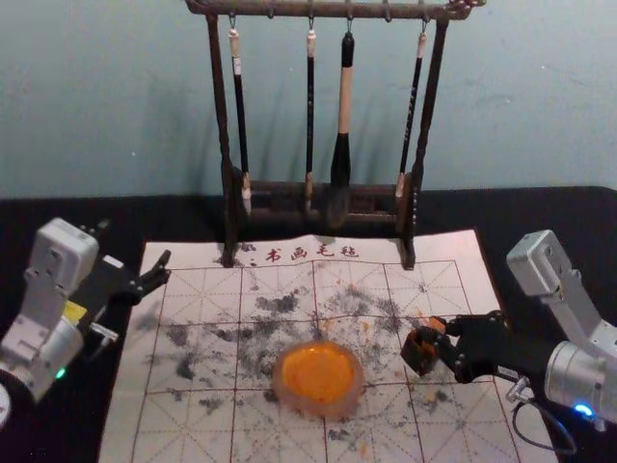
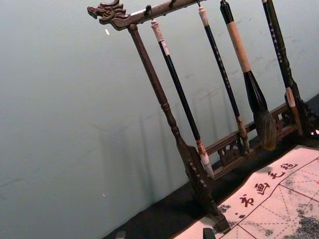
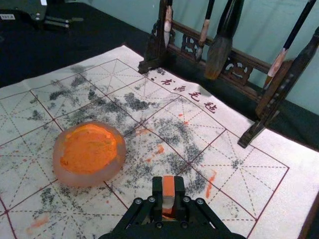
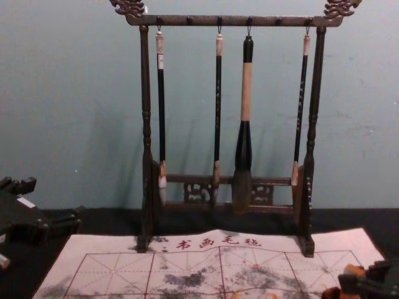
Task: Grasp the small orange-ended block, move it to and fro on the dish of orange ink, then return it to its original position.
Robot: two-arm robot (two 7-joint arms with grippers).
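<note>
1. Head view: the right gripper is over the right part of the marked mat, to the right of the orange ink dish and apart from it.
2. Right wrist view: its two fingers are closed against opposite sides of the orange-ended block, which sits upright between the tips, an orange end showing.
3. Head view: the left gripper is parked by the mat's left edge, fingers spread, nothing between them.
</note>
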